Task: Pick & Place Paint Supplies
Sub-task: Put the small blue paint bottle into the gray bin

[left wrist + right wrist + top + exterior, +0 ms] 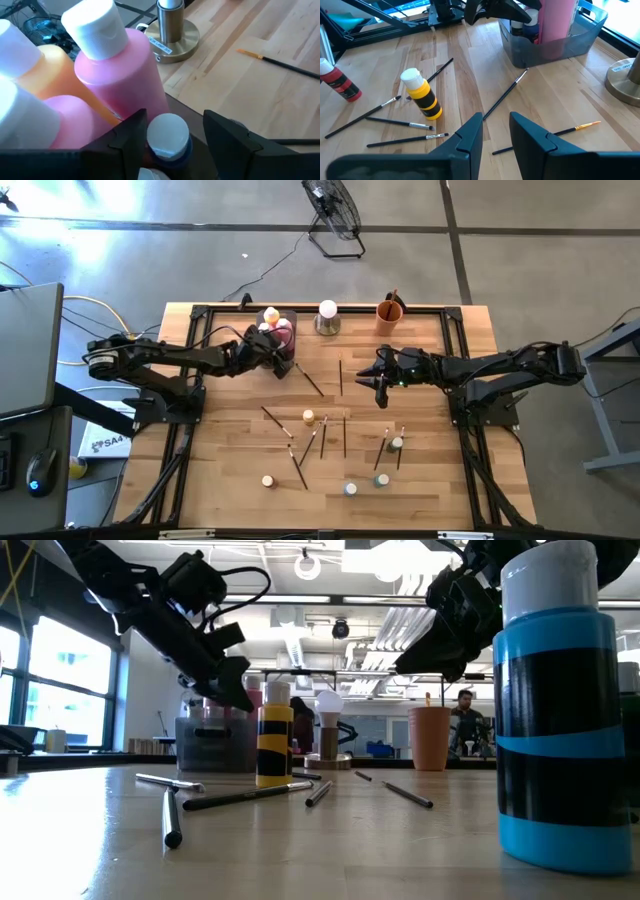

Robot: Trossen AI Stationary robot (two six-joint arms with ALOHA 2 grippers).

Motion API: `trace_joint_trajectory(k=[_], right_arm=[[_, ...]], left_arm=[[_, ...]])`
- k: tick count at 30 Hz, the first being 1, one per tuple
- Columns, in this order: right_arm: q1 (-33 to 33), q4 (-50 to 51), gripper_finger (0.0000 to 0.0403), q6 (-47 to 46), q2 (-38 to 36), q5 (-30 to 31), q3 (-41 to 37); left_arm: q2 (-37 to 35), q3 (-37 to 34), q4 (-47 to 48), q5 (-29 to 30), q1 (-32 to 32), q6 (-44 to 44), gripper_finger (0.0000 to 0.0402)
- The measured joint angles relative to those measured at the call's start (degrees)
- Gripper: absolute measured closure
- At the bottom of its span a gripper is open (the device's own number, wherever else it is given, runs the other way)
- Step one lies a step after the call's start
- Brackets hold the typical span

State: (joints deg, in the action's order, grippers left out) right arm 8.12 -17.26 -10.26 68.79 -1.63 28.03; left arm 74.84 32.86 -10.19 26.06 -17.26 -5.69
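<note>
A: Two hands show from above: the left hand (268,352) over the grey tray (283,366), the right hand (378,377) above the tabletop (230,465), brushes scattered.

B: Left wrist: fingers apart around a small blue bottle (168,137) standing in the tray; withdrawing could topple it. Right wrist: fingers apart, empty.

Bottles (276,330) are standing in the tray (288,367) at the table's (230,480) rear left; brushes (344,435) are lying scattered in front.
</note>
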Motion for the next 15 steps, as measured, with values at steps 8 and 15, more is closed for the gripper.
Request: trace_joint_trajectory(k=[8,15], right_arm=[[0.01,0.0,0.0312,0.0,0.0,0.0,0.0],[0.0,-0.01,0.0312,0.0,0.0,0.0,0.02]], left_arm=[[-0.79,2.41,0.21,-1.45,0.0,1.73,0.0208],[-0.86,9.23,8.41,-6.81,0.0,2.43,0.0208]])
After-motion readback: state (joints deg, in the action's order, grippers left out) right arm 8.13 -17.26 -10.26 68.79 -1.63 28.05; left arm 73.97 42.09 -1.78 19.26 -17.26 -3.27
